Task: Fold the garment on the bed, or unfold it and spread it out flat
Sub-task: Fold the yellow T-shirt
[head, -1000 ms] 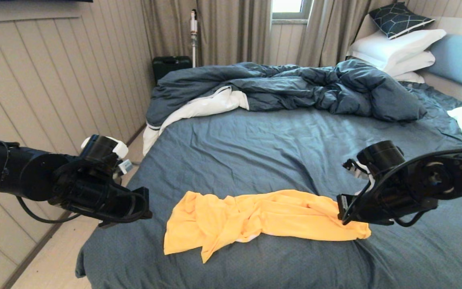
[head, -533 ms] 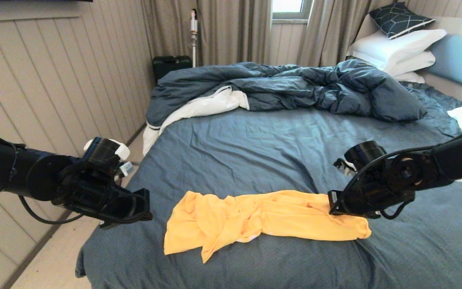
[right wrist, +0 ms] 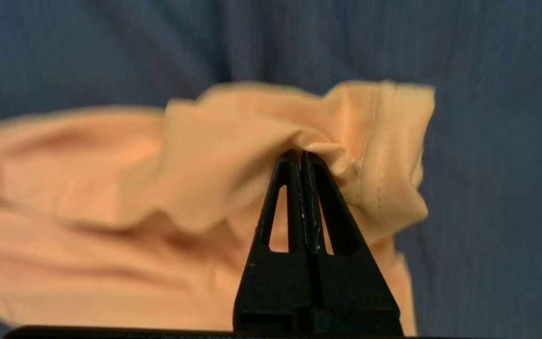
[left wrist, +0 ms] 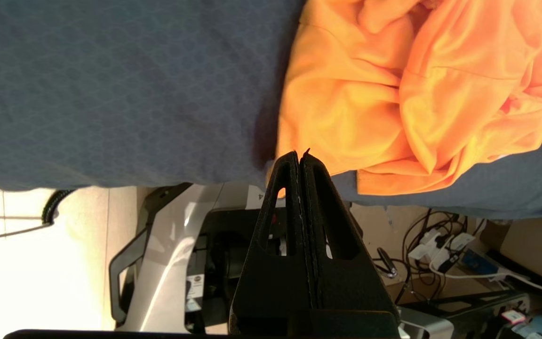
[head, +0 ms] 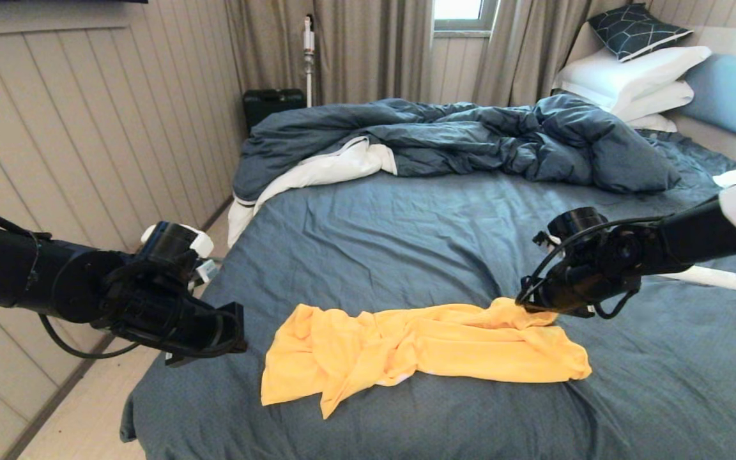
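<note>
The yellow-orange T-shirt lies crumpled in a long band across the near part of the bed. My right gripper is shut on a pinch of the garment at its far right edge and holds that fold lifted off the sheet. My left gripper hangs shut and holding nothing, just left of the shirt's left end and over the bed's left edge; in the left wrist view the left gripper points at the shirt's corner.
A rumpled dark blue duvet with white underside lies across the far half of the bed. White pillows and a patterned cushion lean at the light blue headboard. A panelled wall runs along the left, with floor between.
My right gripper has moved away from the bed's near edge, drawing the shirt's right edge up into a raised fold. The left arm shifted slightly right and down.
</note>
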